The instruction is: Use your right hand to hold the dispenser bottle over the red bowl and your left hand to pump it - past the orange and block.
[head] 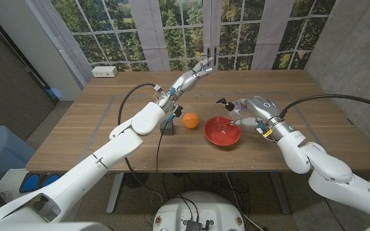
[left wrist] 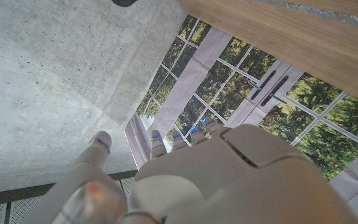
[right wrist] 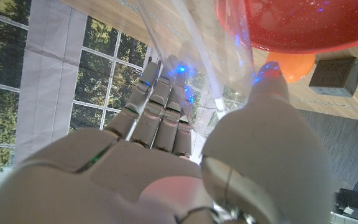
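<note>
Dispenser bottle (head: 236, 108): clear plastic with a black pump head, mostly covered by the right hand (head: 257, 115), so its lower part is hard to make out from the head view. In the right wrist view the bottle (right wrist: 194, 68) is a transparent cylinder with an inner tube visible, fingers (right wrist: 157, 115) and thumb wrapped round it. It is held tilted at the far right rim of the red bowl (head: 222, 131), pump pointing toward the robot's left.

Left hand (head: 188, 78): raised above the table's far side, fingers stretched out and apart, holding nothing. Left wrist view shows its fingertips (left wrist: 156, 135) against windows and a concrete wall.

One red bowl, glossy and round. One orange (head: 191, 120), just left of the bowl. One dark block (head: 167, 128), partly hidden behind the left forearm. One white box (head: 105, 71) at the far left corner of the wooden table (head: 108, 128).
</note>
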